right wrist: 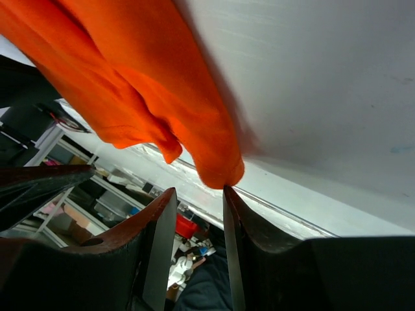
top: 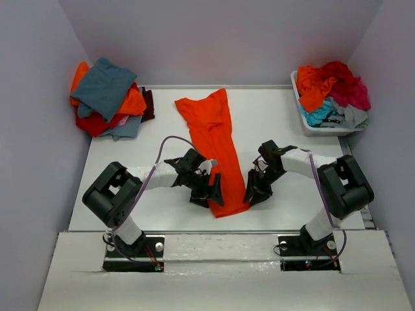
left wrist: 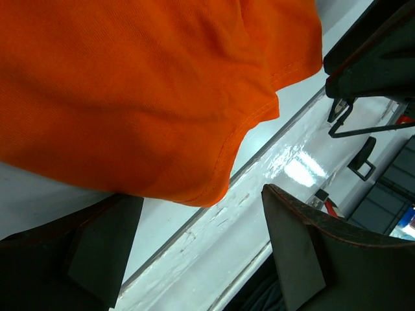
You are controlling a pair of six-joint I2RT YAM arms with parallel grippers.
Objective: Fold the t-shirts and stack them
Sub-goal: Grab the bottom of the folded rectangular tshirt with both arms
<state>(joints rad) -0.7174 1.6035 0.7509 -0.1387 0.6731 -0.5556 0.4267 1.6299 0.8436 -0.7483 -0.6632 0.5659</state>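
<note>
The orange t-shirt [top: 214,139] lies in a long strip left of the white bin [top: 310,127]. At the strip's end farthest from the bin, your left gripper [top: 209,193] gapes wide and empty, and your right gripper [top: 251,193] stands narrowly parted with the corner just short of its gap. Seat both corners deep between the fingers, then pinch evenly.

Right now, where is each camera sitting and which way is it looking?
Top external: high behind the arms, looking down on the table; shows left arm, right arm, left claw and right claw flanking the orange t-shirt.
Left wrist: on the left arm, low, facing the shirt's hem; its open fingers show.
Right wrist: on the right arm, low, facing the shirt's corner; its fingers show.
Shared: all see the shirt.
</note>
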